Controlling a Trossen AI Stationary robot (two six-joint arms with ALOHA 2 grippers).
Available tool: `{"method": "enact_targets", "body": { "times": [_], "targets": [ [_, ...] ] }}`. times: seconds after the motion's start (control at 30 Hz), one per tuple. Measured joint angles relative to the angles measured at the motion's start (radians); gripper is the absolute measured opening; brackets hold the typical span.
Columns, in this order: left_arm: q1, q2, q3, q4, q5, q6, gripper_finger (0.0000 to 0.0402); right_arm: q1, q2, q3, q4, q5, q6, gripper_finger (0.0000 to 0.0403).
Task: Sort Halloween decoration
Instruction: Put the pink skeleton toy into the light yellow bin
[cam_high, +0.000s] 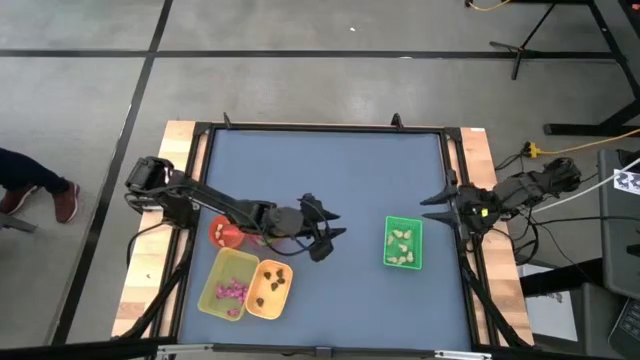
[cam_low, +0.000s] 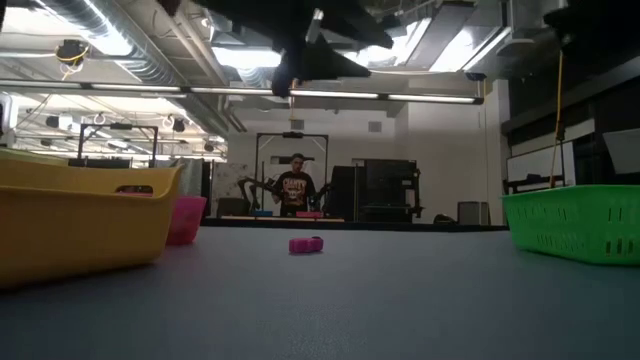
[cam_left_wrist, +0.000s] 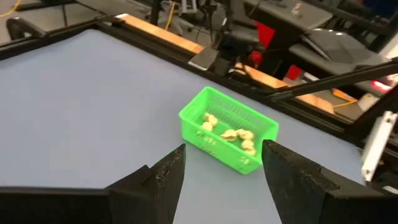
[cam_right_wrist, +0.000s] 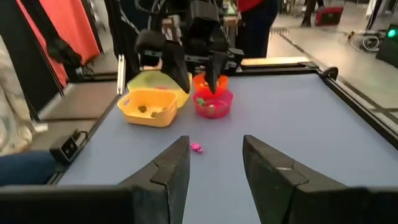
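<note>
Now one magenta trinket (cam_low: 306, 244) loose on table (cam_high: 330, 180); both pincers open, empty

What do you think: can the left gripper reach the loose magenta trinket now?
Probably yes: the left gripper hangs open almost above the trinket, nothing between them and bare mat around it.

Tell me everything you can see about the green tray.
The green tray is a small rectangular basket of bright green plastic with slatted, mesh-like walls and an open top. It sits flat and upright on the blue table's right side, near the right claw, untouched by either claw. Inside lie several cream-white trinkets, loosely scattered.
</note>
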Motion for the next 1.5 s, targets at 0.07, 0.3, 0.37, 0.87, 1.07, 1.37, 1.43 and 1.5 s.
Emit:
{"method": "enact_targets", "body": {
  "times": [0.07, 0.3, 0.37, 0.87, 1.07, 1.37, 1.43, 1.5],
  "targets": [
    [0.014, 0.011, 0.000, 0.002, 0.011, 0.000, 0.0195, 0.000, -0.074, -0.057, 0.031, 0.001, -0.001, 0.0145],
    [0.034, 0.012, 0.000, 0.002, 0.024, 0.000, 0.0195, 0.000, -0.253, -0.272, 0.215, 0.077, -0.008, 0.0145],
    [0.037, 0.012, 0.000, 0.003, 0.024, 0.000, 0.0195, 0.000, -0.269, -0.325, 0.292, 0.082, -0.023, 0.0145],
    [0.057, 0.049, 0.002, 0.005, 0.053, 0.036, 0.0195, -0.096, -0.268, -0.519, 0.663, 0.138, -0.218, 0.0145],
    [0.073, 0.049, 0.002, 0.006, 0.073, 0.058, 0.0195, -0.252, -0.268, -0.543, 0.645, 0.032, -0.218, 0.0145],
    [0.072, 0.049, 0.002, -0.028, 0.077, 0.128, 0.0195, -0.378, -0.268, -0.552, 0.515, -0.075, -0.167, 0.0145],
    [0.071, 0.049, 0.002, -0.070, 0.076, 0.127, 0.0195, -0.383, -0.268, -0.551, 0.512, -0.083, -0.166, 0.0145],
    [0.067, 0.049, 0.002, -0.122, 0.076, 0.109, 0.0195, -0.382, -0.268, -0.551, 0.510, -0.089, -0.171, 0.0145]
  ]
}}
